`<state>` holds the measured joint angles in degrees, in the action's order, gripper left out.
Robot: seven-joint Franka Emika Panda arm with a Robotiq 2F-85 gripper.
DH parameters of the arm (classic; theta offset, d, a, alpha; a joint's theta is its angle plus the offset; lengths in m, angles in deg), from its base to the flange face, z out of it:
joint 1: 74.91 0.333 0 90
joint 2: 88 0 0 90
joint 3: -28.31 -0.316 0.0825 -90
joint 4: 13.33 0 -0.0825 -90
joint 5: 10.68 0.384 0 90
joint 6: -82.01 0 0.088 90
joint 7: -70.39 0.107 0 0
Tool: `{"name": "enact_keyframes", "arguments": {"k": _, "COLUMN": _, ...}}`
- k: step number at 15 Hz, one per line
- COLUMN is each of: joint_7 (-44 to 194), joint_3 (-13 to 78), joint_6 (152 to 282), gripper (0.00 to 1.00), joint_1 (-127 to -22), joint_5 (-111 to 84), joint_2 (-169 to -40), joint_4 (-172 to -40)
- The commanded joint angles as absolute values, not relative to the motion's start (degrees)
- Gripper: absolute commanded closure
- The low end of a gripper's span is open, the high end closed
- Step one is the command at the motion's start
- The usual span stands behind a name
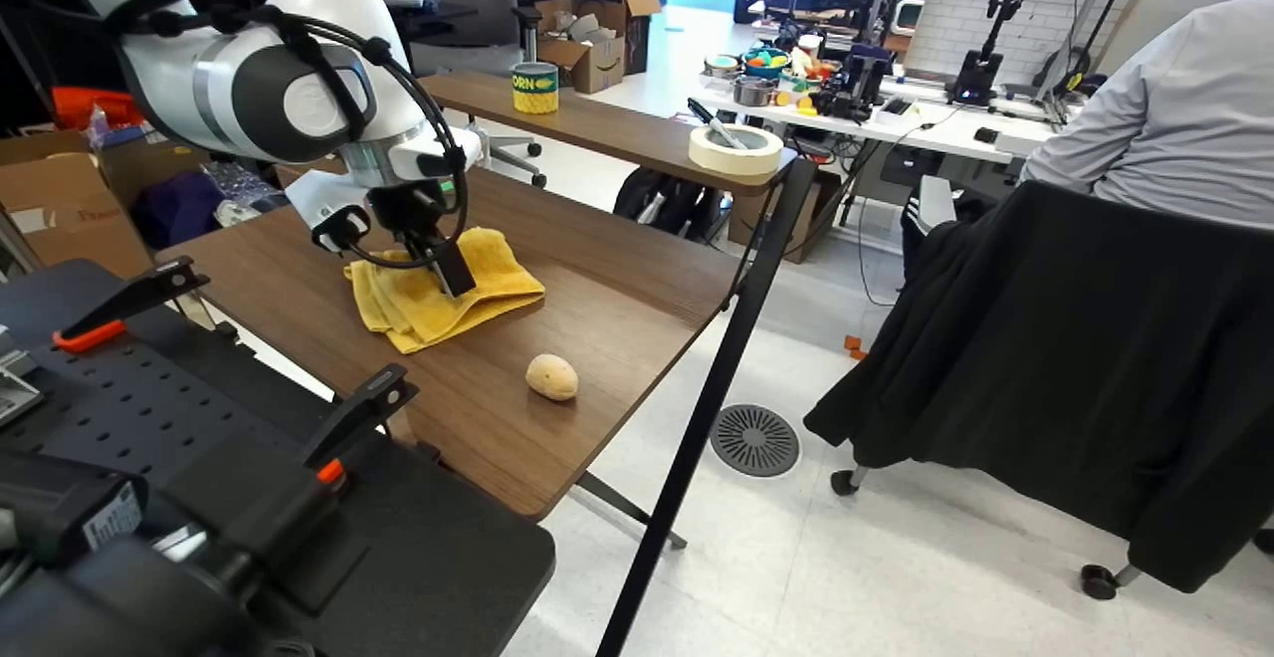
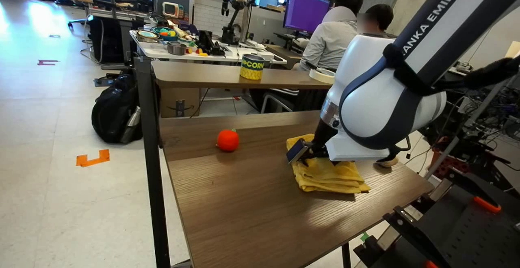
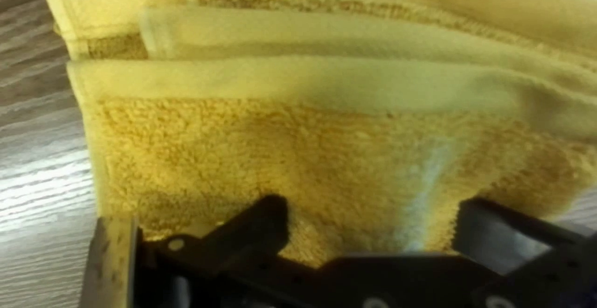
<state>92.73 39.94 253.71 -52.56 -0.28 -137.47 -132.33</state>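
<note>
Wrist view, claw [image 3: 368, 228]: is gaping wide
Yellow towel [image 3: 233, 154]: is lying folded beneath the claw
Orange ball [image 2: 228, 140], in an exterior view: is resting apart from the claw

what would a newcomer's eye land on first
Probably the white and black robot arm, its open black claw down at a folded yellow terry towel on the brown woodgrain table. Next, a round orange-red object with a green tip sits apart from the towel. A yellow and green corn can stands on the raised brown shelf.
</note>
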Motion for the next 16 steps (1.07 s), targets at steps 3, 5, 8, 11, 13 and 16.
{"name": "enact_keyframes", "arguments": {"k": 3, "joint_7": 91.8, "joint_3": 41.2, "joint_6": 254.6, "gripper": 0.00, "joint_1": -53.0, "joint_5": -1.8, "joint_2": -132.5, "joint_4": -136.5}}
{"name": "enact_keyframes", "arguments": {"k": 5, "joint_7": 91.9, "joint_3": 42.3, "joint_6": 256.7, "gripper": 0.00, "joint_1": -54.1, "joint_5": -1.1, "joint_2": -128.3, "joint_4": -140.0}}
{"name": "enact_keyframes", "arguments": {"k": 8, "joint_7": 92.8, "joint_3": 45.7, "joint_6": 255.7, "gripper": 0.00, "joint_1": -55.6, "joint_5": -0.6, "joint_2": -122.8, "joint_4": -143.7}}
{"name": "enact_keyframes", "arguments": {"k": 11, "joint_7": 97.2, "joint_3": 54.1, "joint_6": 252.5, "gripper": 0.00, "joint_1": -52.6, "joint_5": -1.6, "joint_2": -121.2, "joint_4": -145.5}}
{"name": "enact_keyframes", "arguments": {"k": 13, "joint_7": 101.0, "joint_3": 59.5, "joint_6": 248.1, "gripper": 0.00, "joint_1": -50.2, "joint_5": -3.1, "joint_2": -122.8, "joint_4": -145.0}}
{"name": "enact_keyframes", "arguments": {"k": 16, "joint_7": 101.6, "joint_3": 56.9, "joint_6": 243.0, "gripper": 0.00, "joint_1": -54.3, "joint_5": -5.1, "joint_2": -124.6, "joint_4": -143.8}}
